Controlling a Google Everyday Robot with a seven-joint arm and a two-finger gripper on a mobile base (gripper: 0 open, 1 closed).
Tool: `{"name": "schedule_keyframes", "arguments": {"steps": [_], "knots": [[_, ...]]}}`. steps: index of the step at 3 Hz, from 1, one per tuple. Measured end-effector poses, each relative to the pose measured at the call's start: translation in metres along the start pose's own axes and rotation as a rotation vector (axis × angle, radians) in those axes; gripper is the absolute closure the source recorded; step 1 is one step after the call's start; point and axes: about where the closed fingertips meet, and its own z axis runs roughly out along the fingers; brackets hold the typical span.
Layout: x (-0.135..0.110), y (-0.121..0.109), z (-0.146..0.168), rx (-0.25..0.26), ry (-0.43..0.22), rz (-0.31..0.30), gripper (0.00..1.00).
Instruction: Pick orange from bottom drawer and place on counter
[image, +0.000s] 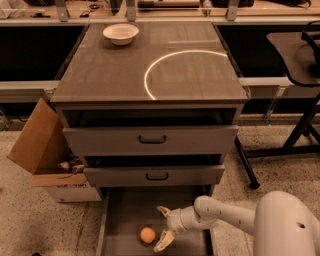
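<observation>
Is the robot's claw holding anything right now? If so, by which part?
Nothing is held. The gripper sits open in the bottom drawer, close beside the orange.

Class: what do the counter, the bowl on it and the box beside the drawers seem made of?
Counter: probably laminate or coated board, glossy; it mirrors a bright arc. Bowl: perhaps ceramic or plastic, smooth white. Box: brown cardboard, folded flaps. The tool sits open in the bottom drawer, beside the orange.

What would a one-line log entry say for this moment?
end effector: open, inside bottom drawer, just right of orange | orange: on drawer floor, not gripped | counter: holds white bowl
</observation>
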Motion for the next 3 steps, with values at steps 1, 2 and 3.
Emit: {"name": "schedule_keyframes", "arguments": {"steps": [1, 2, 3], "knots": [[0.02, -0.012, 0.024, -0.012, 0.021, -0.065, 0.0], [0.033, -0.03, 0.051, 0.026, 0.039, -0.14, 0.0], [0.039, -0.039, 0.064, 0.045, 0.053, -0.175, 0.0]]}}
